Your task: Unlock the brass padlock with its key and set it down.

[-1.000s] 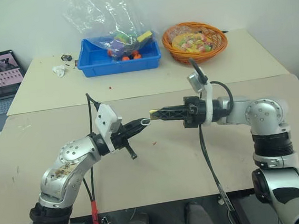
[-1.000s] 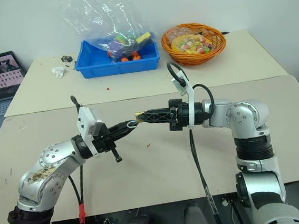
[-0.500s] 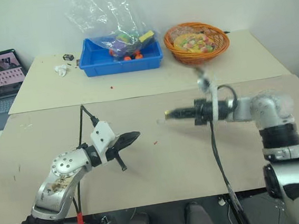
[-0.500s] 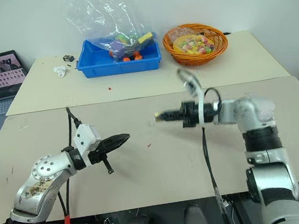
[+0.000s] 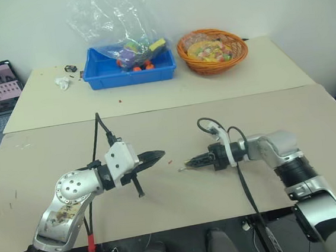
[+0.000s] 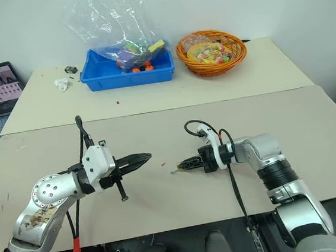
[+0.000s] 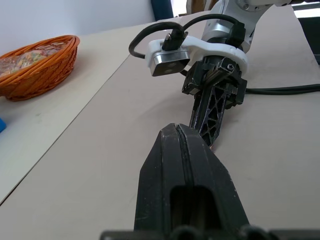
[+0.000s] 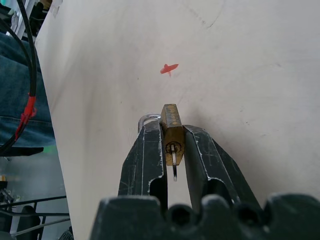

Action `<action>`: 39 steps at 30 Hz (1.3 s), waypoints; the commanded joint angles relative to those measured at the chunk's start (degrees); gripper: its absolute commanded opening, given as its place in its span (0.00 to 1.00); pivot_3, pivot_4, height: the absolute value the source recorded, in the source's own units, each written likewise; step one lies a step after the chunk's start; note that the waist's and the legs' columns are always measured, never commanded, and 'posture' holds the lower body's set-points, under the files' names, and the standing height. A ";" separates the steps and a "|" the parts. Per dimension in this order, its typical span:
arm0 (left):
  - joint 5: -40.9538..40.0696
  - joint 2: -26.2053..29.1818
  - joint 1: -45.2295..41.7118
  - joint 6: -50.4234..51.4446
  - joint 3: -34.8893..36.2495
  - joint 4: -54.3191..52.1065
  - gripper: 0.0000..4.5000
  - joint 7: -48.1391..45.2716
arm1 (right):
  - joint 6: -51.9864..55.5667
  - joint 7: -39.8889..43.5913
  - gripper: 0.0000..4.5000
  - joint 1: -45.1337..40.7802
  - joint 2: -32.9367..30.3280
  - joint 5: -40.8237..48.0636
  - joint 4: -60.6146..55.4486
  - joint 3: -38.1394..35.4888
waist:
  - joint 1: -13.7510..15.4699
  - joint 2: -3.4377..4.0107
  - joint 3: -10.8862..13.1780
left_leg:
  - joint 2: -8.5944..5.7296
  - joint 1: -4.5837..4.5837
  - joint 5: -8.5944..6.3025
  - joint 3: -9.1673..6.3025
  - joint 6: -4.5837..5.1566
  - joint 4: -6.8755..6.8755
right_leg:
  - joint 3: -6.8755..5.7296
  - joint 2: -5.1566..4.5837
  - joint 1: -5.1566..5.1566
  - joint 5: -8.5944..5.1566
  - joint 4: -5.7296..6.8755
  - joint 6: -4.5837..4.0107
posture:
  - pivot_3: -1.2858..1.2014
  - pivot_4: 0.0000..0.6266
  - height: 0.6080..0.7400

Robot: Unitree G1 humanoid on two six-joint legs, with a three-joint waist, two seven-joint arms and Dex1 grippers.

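Right wrist view: right gripper (image 8: pixel 172 150) jaws clamp one brass padlock (image 8: pixel 171 131), one key (image 8: pixel 174 171) inserted; left gripper (image 5: pixel 154 157) jaws closed, empty.

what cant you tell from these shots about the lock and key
- Shackle open or locked: right wrist view, the right gripper's fingers cover all but a sliver of it.
- Brass padlock touching the table or not: too small in the eye views.
- Key: mostly buried in the keyhole.
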 commanded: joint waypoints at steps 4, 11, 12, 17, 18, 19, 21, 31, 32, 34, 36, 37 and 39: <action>-0.34 0.29 -0.02 0.08 0.49 -2.31 0.00 -0.02 | 0.22 1.49 0.36 -1.45 1.58 -1.42 6.50 -1.99 | 0.29 0.01 0.00 | 0.19 0.65 -0.05 0.13 0.08 -0.33 | 0.01 0.18 0.65 0.11 -0.44 -0.07 | 0.52 0.24 1.00; 0.08 0.37 0.66 -0.69 0.58 -1.89 0.00 -0.22 | -0.35 1.26 0.90 -2.00 1.26 -2.83 7.15 -3.72 | 0.32 0.01 0.00 | 0.20 0.68 -0.08 0.23 0.06 -0.32 | 0.05 0.17 0.64 0.13 -0.48 -0.05 | 0.52 0.24 1.00; 0.15 0.37 0.74 -0.86 0.58 -1.79 0.00 -0.28 | -0.46 1.58 0.97 -2.02 0.97 -2.70 7.37 -4.32 | 0.40 0.01 0.00 | 0.20 0.71 -0.09 0.23 0.06 -0.32 | 0.05 0.17 0.66 0.15 -0.48 -0.06 | 0.52 0.24 1.00; 0.64 0.43 1.51 -1.69 0.49 -1.10 0.00 -0.75 | -2.75 1.82 0.97 -3.21 -1.55 -2.83 8.91 -8.50 | 0.74 0.02 0.01 | 0.17 0.74 -0.21 0.25 0.28 -0.31 | 0.05 0.16 0.71 0.30 -0.48 -0.04 | 0.52 0.24 1.00; 0.76 0.43 1.71 -1.89 0.54 -0.88 0.00 -0.91 | -3.41 2.10 0.97 -3.25 -2.57 -2.98 8.49 -9.03 | 0.91 0.03 0.01 | 0.15 0.72 -0.20 0.25 0.26 -0.31 | 0.05 0.16 0.69 0.30 -0.48 -0.03 | 0.52 0.24 1.00; 0.88 0.48 1.93 -2.04 0.55 -0.75 0.00 -1.08 | -4.00 2.16 0.97 -3.14 -3.50 -3.13 7.93 -9.56 | 1.00 0.04 0.02 | 0.14 0.70 -0.15 0.25 0.17 -0.31 | 0.05 0.16 0.67 0.30 -0.49 -0.03 | 0.52 0.24 1.00; 0.89 0.54 2.24 -1.95 0.52 -0.81 0.00 -1.35 | -4.93 1.41 0.97 -2.89 -4.57 -3.32 7.02 -10.82 | 0.99 0.04 0.02 | 0.14 0.63 -0.10 0.25 0.09 -0.31 | 0.05 0.16 0.62 0.29 -0.52 -0.02 | 0.52 0.24 1.00; 0.73 0.69 5.35 0.16 1.29 -3.51 0.00 -0.30 | -22.25 -14.38 0.97 17.57 -7.77 -13.72 -24.32 -16.85 | 0.73 0.04 0.02 | 0.19 -0.28 -0.12 0.44 0.08 -0.34 | 0.00 0.13 -0.46 0.29 -0.40 -0.02 | 0.52 0.24 1.00; 0.62 0.70 5.74 0.48 1.51 -3.99 0.00 -0.02 | -26.95 -17.30 0.97 21.39 -8.51 -18.20 -27.46 -15.65 | 0.82 0.04 0.02 | 0.18 -0.32 -0.12 0.44 0.08 -0.29 | -0.02 0.13 -0.46 0.30 -0.41 -0.02 | 0.52 0.24 1.00; 0.63 0.69 6.41 1.01 1.76 -4.70 0.00 0.62 | -30.74 -21.77 0.97 26.74 -7.74 -22.27 -32.12 -15.18 | 1.12 0.05 0.02 | 0.12 -0.32 -0.12 0.46 0.09 -0.26 | -0.01 0.07 -0.45 0.31 -0.48 -0.01 | 0.52 0.24 1.00; 0.27 0.41 7.01 1.68 2.00 -5.26 0.00 1.29 | -31.02 -25.45 0.97 29.91 -4.58 -22.11 -35.74 -16.68 | 1.24 0.04 0.02 | 0.11 -0.27 -0.12 0.51 0.09 -0.24 | 0.01 0.07 -0.42 0.31 -0.51 -0.01 | 0.52 0.24 1.00; 0.32 0.31 7.36 1.73 1.83 -5.64 0.00 1.46 | -31.86 -29.06 0.97 30.83 -2.28 -23.02 -37.09 -17.92 | 1.12 0.04 0.02 | 0.13 -0.16 -0.12 0.56 0.08 -0.25 | 0.06 0.08 -0.38 0.31 -0.49 -0.01 | 0.52 0.24 1.00; 0.33 0.19 7.65 1.87 1.64 -6.08 0.00 1.69 | -33.14 -33.45 0.97 31.69 0.36 -24.91 -38.54 -19.17 | 0.66 0.09 0.05 | 0.28 0.08 -0.11 0.71 0.06 -0.32 | 0.20 0.18 -0.25 0.33 -0.44 -0.04 | 0.52 0.24 1.00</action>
